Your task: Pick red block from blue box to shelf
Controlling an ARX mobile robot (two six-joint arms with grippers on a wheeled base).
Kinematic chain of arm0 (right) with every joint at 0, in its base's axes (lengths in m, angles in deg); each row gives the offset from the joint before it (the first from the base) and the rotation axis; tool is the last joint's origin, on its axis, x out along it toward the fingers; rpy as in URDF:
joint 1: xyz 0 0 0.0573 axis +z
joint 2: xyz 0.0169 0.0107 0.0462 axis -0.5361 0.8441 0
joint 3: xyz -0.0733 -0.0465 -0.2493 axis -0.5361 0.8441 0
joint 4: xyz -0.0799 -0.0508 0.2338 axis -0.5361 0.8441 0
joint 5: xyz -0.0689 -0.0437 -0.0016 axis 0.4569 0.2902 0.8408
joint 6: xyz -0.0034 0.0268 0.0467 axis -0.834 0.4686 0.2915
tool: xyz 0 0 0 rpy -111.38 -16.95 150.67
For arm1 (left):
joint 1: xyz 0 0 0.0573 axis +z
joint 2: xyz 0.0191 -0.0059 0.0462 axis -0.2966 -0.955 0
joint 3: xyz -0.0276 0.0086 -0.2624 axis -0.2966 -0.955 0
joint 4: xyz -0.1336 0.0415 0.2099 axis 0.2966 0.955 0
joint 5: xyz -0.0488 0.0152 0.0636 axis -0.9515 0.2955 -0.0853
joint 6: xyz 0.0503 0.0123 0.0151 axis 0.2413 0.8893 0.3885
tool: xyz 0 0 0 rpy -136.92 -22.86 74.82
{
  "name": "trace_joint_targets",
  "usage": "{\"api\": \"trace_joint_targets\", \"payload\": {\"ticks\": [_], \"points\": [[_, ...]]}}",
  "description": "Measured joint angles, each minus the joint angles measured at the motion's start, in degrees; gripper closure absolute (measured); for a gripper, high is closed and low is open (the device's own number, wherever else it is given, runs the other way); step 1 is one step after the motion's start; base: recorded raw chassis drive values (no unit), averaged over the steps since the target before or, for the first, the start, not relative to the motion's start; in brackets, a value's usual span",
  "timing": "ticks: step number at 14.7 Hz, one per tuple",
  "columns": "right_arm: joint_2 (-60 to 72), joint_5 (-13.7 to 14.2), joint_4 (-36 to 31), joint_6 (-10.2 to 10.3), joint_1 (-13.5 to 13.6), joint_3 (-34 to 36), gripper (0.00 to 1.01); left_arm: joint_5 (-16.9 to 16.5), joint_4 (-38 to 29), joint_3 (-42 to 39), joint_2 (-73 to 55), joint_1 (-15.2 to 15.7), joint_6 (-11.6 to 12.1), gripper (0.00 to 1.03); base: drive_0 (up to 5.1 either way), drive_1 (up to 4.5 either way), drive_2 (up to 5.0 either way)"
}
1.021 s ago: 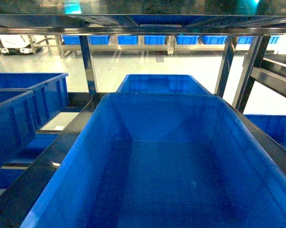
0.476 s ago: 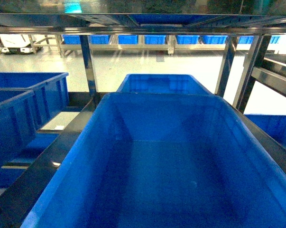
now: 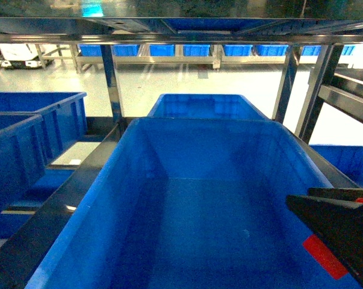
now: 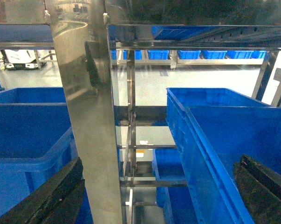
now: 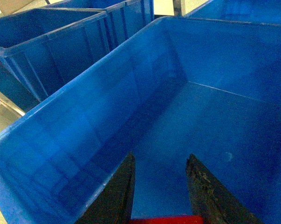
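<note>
Right claw [image 5: 160, 186] parted, left wide open.

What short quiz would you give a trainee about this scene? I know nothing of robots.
1. True or false: the big blue crate in front holds a pile of toys.
2. The right gripper shows in the head view at: A the top, B the lower left, C the lower right.
3. In the left wrist view, is the left gripper open or shut?

Key
1. False: its floor is bare where it shows.
2. C.
3. Open: the two dark jaws stand wide apart.
</note>
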Motion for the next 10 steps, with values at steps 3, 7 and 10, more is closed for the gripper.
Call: {"api": "trace_joint_targets", "payload": {"ticks": [3,7,10], "points": [[2.58,0.13,-1.70,-0.09,0.52,-0.26,0.74,0.00,-0.02,0.00,0.00,0.00,0.00,0.05,0.0,0.00,0.0],[5.44,0.00,-2.67,-0.07,0.74,-0.26,0.74,0.00,0.00,0.00,0.00,0.00,0.02,0.05,0.0,0.00,0.0],[12.11,-1.53,-16.17,3.39,1.36,1.03,0.31,0.00,-0.02,0.00,0.00,0.00,0.02,0.05,0.0,0.00,0.0]]}}
